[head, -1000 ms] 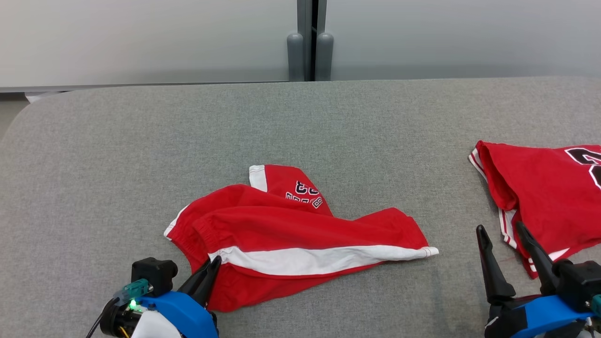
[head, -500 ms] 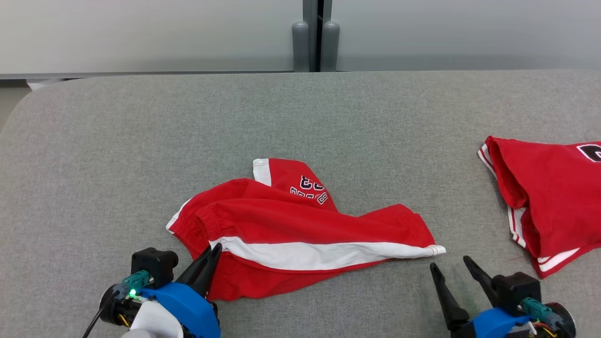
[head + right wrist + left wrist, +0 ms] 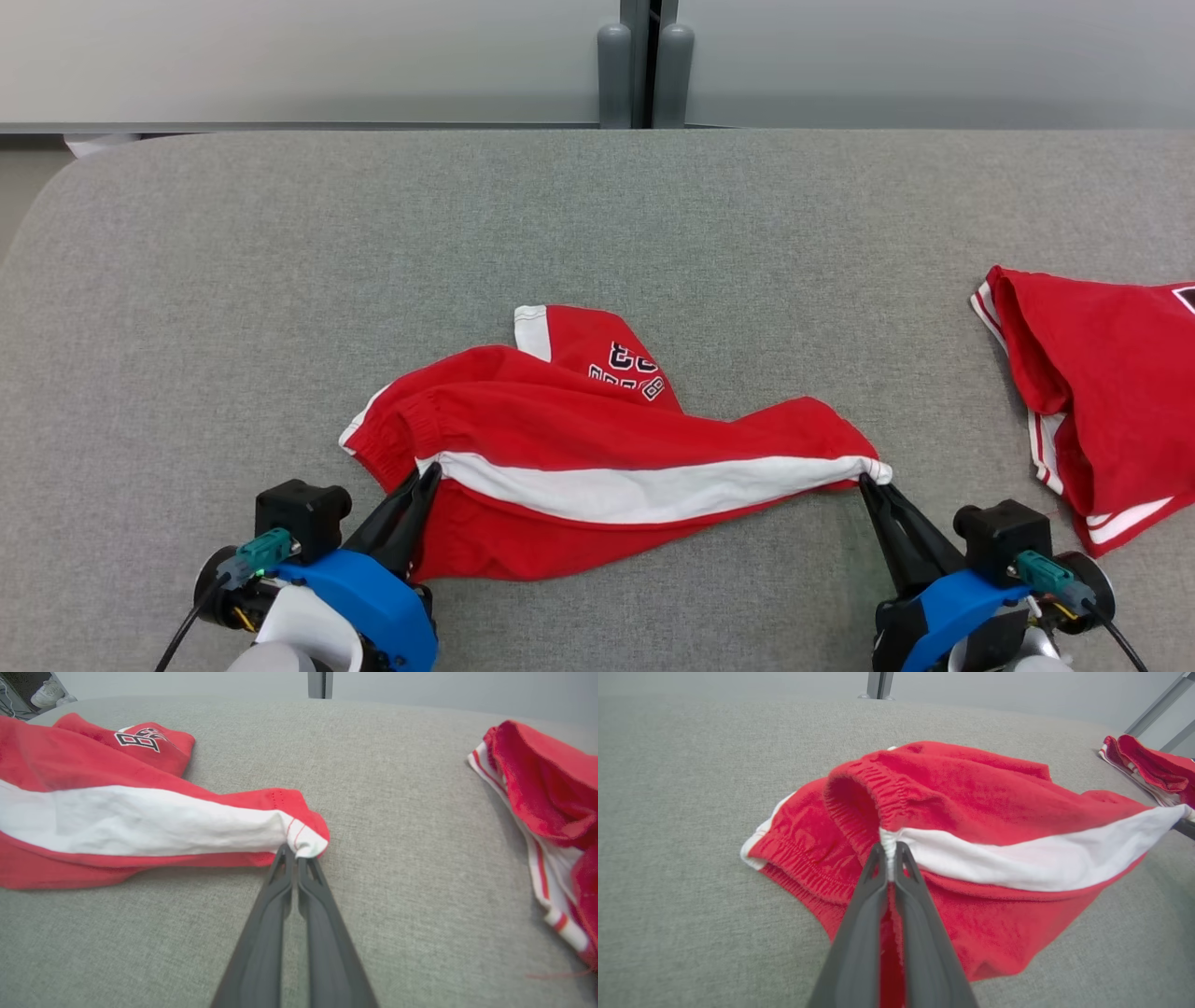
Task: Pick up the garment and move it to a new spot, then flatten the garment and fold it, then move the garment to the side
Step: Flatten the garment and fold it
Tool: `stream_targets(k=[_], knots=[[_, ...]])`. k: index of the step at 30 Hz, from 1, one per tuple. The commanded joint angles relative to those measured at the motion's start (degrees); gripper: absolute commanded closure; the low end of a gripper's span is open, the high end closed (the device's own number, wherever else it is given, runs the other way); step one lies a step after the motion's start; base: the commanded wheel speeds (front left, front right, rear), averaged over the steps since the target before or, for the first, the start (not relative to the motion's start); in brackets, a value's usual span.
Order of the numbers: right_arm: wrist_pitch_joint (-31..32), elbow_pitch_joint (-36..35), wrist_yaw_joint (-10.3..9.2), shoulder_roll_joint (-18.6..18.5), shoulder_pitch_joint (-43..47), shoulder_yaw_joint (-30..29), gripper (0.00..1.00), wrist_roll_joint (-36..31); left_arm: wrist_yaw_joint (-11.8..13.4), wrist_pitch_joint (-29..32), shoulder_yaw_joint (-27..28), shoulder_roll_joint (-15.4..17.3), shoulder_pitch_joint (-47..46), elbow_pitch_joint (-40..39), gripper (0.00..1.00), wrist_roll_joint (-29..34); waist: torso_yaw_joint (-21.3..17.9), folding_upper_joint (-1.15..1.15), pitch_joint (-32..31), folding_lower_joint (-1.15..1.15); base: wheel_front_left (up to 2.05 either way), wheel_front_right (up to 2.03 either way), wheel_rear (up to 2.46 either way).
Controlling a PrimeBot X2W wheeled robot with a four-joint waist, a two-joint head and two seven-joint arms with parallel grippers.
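Red shorts [image 3: 597,439] with a white side stripe lie crumpled in the middle of the grey table [image 3: 597,224]. My left gripper [image 3: 428,474] is shut on the waistband end of the white stripe [image 3: 889,842], lifting that edge a little. My right gripper [image 3: 864,482] is shut on the hem corner at the stripe's other end [image 3: 299,845]. The stripe stretches between the two grippers. One leg with black and white lettering [image 3: 625,364] sticks out behind.
A second red garment [image 3: 1102,411] with white and red trim lies at the table's right edge, also in the right wrist view [image 3: 546,793]. Beyond the far table edge stand grey panels with a dark post [image 3: 644,65].
My right gripper has moved left from beside the second garment to the shorts' hem corner and shut on it. The head camera has shifted slightly. The left gripper has kept its hold.
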Motion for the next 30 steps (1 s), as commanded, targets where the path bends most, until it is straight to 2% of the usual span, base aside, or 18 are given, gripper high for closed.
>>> stream_targets(k=[1,6,10,20,25,30], knots=[[-0.7,-1.0,0.01,-0.4,-1.1,-0.1,1.00,0.3,0.4,-0.6,0.5,0.4,-1.0,-0.8,1.00,0.4,-0.1,-0.01,-0.2,0.00,0.00,0.00,0.00],[-1.4,-6.0,0.01,-1.5,-2.1,-1.0,1.00,1.2,1.5,-1.7,1.4,1.7,-2.0,-5.4,1.00,1.7,-0.4,-0.01,-1.4,0.00,0.00,0.00,0.00],[-0.4,-12.6,0.01,-3.1,-3.7,-2.8,1.00,0.8,2.3,-1.5,2.1,3.6,-4.6,-11.4,1.00,3.7,-0.6,-0.01,-3.2,0.00,0.00,0.00,0.00],[8.0,-30.4,0.01,-7.8,-13.3,-7.8,1.00,1.1,2.6,1.4,4.6,6.6,-15.6,-26.0,1.00,7.1,-2.2,-0.01,-7.6,0.00,0.00,0.00,0.00],[11.1,-32.9,0.01,-9.1,-17.5,-9.1,1.00,2.5,3.5,2.7,6.0,6.3,-19.5,-28.0,1.00,7.2,-2.8,-0.01,-8.5,0.00,0.00,0.00,0.00],[12.4,-31.5,0.00,-9.3,-20.6,-8.8,1.00,4.0,3.1,3.3,6.0,5.0,-21.9,-25.7,1.00,5.7,-3.3,-0.01,-7.1,0.00,0.00,0.00,0.00]])
